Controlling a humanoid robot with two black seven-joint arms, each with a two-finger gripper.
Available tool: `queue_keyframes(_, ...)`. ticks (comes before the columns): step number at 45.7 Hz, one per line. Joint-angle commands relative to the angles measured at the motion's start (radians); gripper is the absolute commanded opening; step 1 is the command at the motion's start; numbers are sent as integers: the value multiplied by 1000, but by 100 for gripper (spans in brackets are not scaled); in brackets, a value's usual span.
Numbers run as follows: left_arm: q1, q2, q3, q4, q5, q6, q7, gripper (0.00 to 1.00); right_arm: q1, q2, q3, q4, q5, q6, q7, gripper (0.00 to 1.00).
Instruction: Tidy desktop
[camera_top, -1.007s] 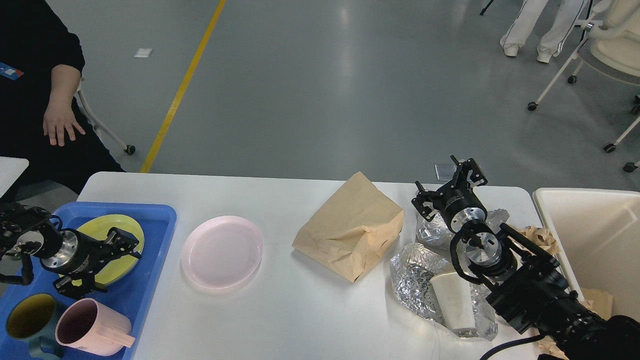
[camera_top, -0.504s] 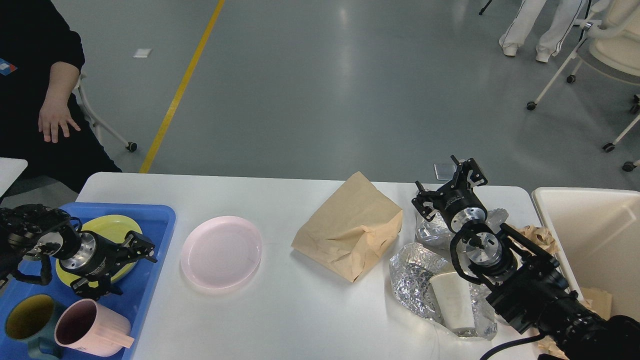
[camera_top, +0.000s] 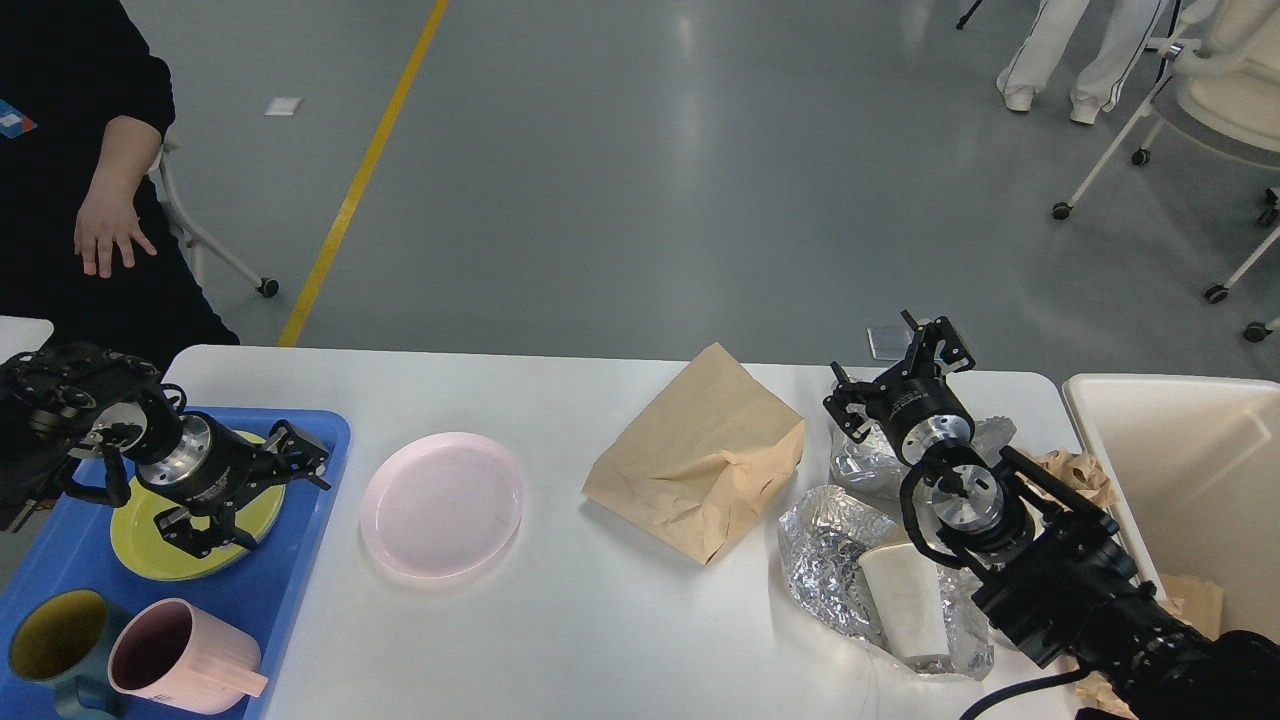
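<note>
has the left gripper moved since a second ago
Yes. The left gripper has shifted right and slightly up, across the yellow plate toward the blue tray's right rim, nearer the pink plate.

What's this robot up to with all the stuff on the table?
It is tidying the desktop. Its left gripper hangs open over the blue tray, just above the yellow plate, holding nothing. A pink plate, a brown paper bag and crumpled foil lie out on the table. The right gripper hovers open above the foil, beside the cream bin.
</note>
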Motion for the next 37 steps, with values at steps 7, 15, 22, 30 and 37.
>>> queue_keyframes(7, -29, -49, -9, 0, 2, 11, 22, 96, 0, 0, 0, 0, 0, 0, 0, 100)
queue_keyframes(15, -14, -82, -10, 0, 5, 96, 8, 96, 0, 0, 0, 0, 0, 0, 0, 100)
queue_keyframes(22, -8, -80, -21, 0, 6, 140, -6, 96, 0, 0, 0, 0, 0, 0, 0, 100)
queue_keyframes(30, 29, -98, -29, 0, 5, 199, -16, 96, 0, 0, 0, 0, 0, 0, 0, 100)
queue_keyframes(37, 60, -106, -98, 0, 6, 212, -12, 97, 0, 0, 0, 0, 0, 0, 0, 100)
